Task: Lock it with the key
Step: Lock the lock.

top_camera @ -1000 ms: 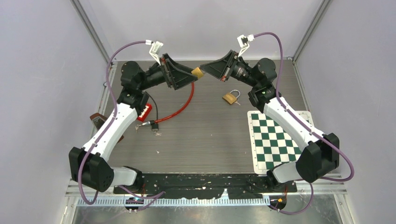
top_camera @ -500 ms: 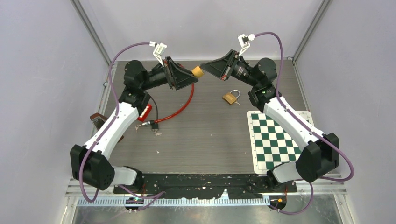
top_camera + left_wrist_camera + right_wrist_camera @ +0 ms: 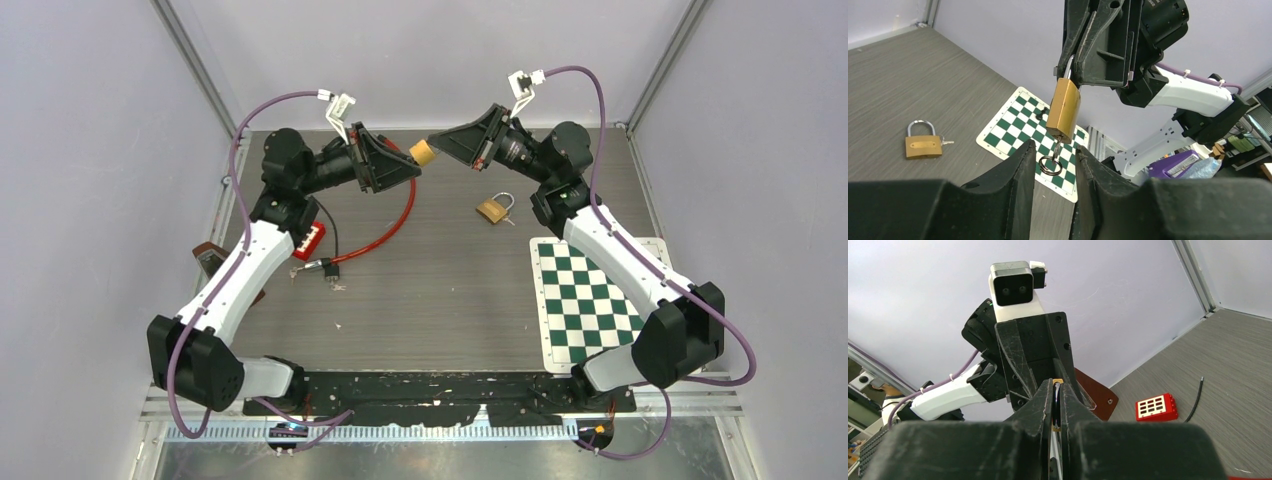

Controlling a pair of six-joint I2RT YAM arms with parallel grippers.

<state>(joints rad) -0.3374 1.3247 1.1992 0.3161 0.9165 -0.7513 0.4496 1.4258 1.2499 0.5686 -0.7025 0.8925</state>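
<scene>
A brass padlock [image 3: 1064, 110] hangs in the air at the back of the table, and my right gripper [image 3: 1055, 382] is shut on its shackle. From the lock's underside a key [image 3: 1058, 148] sticks down, carrying a wire ring [image 3: 1050, 165]. My left gripper [image 3: 1054, 148] faces it from the left, its jaws partly closed with the key and ring in the gap between them, touching neither finger. In the top view the padlock [image 3: 421, 153] sits between the left gripper [image 3: 413, 167] and the right gripper [image 3: 436, 143].
A second brass padlock [image 3: 492, 210] with its key lies on the table under the right arm. A green chessboard mat [image 3: 590, 300] lies at the right. A red cable lock [image 3: 395, 215], a red brick [image 3: 310, 240] and loose keys [image 3: 325, 268] lie at the left.
My left gripper's jaws have narrowed around the hanging key and ring, and the left wrist has shifted slightly. The right gripper has kept its hold on the padlock.
</scene>
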